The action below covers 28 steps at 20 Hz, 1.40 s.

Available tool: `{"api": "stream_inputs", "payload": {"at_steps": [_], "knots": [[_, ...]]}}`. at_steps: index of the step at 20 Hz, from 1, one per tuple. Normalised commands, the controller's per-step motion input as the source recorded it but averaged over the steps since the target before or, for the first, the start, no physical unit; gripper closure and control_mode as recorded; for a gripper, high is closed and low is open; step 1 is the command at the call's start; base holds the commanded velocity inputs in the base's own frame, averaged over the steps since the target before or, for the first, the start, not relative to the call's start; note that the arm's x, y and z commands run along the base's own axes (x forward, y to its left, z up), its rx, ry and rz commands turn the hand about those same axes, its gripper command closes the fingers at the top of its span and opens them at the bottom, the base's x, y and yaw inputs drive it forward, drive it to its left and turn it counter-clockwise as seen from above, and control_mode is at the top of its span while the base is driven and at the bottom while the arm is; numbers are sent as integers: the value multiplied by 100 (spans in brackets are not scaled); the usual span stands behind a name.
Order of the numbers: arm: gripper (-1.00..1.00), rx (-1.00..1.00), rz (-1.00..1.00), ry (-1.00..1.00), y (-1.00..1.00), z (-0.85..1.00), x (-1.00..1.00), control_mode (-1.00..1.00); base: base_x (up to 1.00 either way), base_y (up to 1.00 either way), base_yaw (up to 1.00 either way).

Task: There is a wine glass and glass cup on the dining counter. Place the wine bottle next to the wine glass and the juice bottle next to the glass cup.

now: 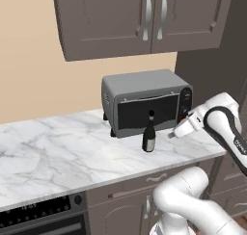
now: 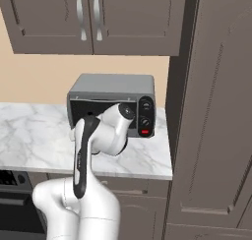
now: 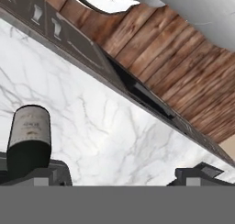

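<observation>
On the marble worktop in front of the toaster oven, we are seeing the wine bottle standing upright, just ahead of the oven's glass door. We are holding our gripper just to the right of the bottle, near it but not touching. In the hand view the bottle is sitting by one finger tip while the other tip is standing well apart, so the jaws are spread wide and grasping nothing. Below the worktop we are seeing dark cabinet drawers.
</observation>
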Motion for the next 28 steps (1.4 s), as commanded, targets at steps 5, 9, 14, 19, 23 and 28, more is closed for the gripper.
{"api": "stream_inputs", "payload": {"at_steps": [5,9,14,19,23,28], "knots": [[-100,0,22,-28,-15,-29,27,-100,0,0,0],[-100,0,28,-27,-20,-36,40,-100,0,0,0],[-100,0,28,-25,-18,-20,44,-100,0,0,0],[-100,0,22,-22,-10,-6,44,-100,0,0,0],[-100,0,7,-11,-2,0,51,-100,0,0,0],[-100,0,0,-1,-7,-5,36,-100,0,0,0]]}}
